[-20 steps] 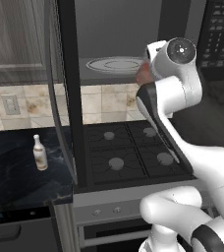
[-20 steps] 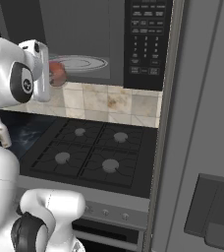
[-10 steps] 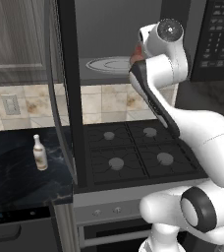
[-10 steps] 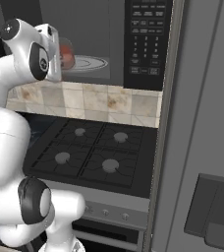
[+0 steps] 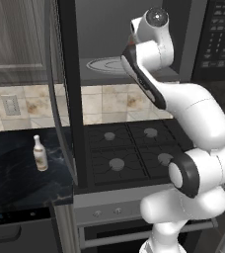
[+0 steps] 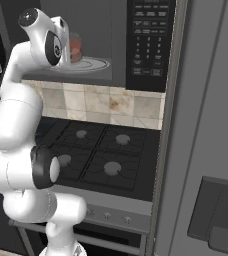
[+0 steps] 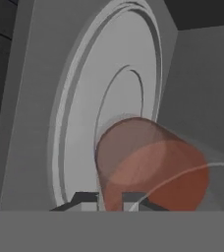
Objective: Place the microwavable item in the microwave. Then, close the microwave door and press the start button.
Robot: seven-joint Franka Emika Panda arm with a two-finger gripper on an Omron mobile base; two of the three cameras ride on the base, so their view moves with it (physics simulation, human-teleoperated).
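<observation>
Hand: seen in the hand view with its two dark fingertips at the bottom, standing close on either side of the tumbler's base; the fingers appeared closed on the glass, holding it.
Glass tumbler: short, clear, with reddish-pink contents; inside the microwave cavity, over the near left part of the turntable. In the hand view it lay at 6 o'clock, partly covering the turntable's rim. Whether its base touched the turntable could not be told.
Turntable: round glass plate on the grey cavity floor.
Microwave: black, over the range, cavity open to the front.
Keypad strip: vertical, at 3 o'clock of the cavity.
Microwave door: swung open to the left, standing edge-on in the left base view, at 9 o'clock of the cavity.
Arm: reached up from the base into the cavity mouth.
Stove: four burners, directly below the microwave.
White bottle: slim, upright on the dark tabletop, left of the stove and well apart from the microwave.
</observation>
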